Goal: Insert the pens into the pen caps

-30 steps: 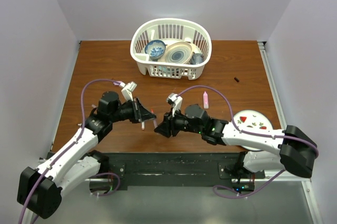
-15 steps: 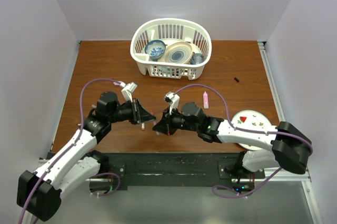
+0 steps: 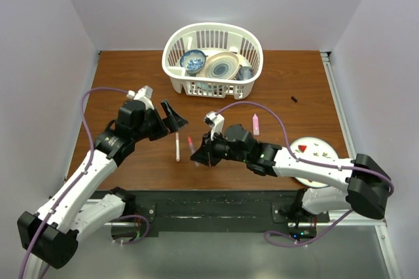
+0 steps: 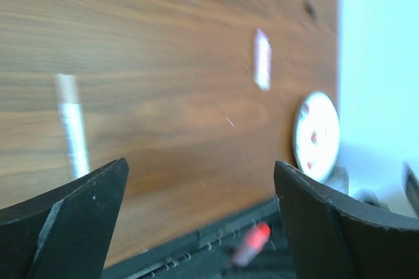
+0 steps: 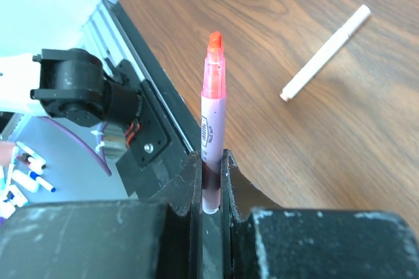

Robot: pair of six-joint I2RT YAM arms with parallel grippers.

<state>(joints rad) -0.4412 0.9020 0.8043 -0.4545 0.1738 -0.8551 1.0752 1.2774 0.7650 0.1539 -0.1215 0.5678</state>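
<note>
L gripper (image 3: pixel 172 116) has let go & swung back, jaws wide. The slim white plastic pen (image 3: pixel 177 147) now lies loose on the brown wooden surface (image 3: pixel 288 76) btwn the arms. R gripper (image 5: pixel 211 158) jaws clamp a lilac pen w/ orange-red tip (image 5: pixel 213 95), uncapped. Looks like L must fetch a cap next.

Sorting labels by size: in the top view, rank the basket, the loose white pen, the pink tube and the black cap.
Largest: white basket.
Then white pen and pink tube, too close to rank: the pen is longer, the tube thicker.
Smallest: black cap.
</note>
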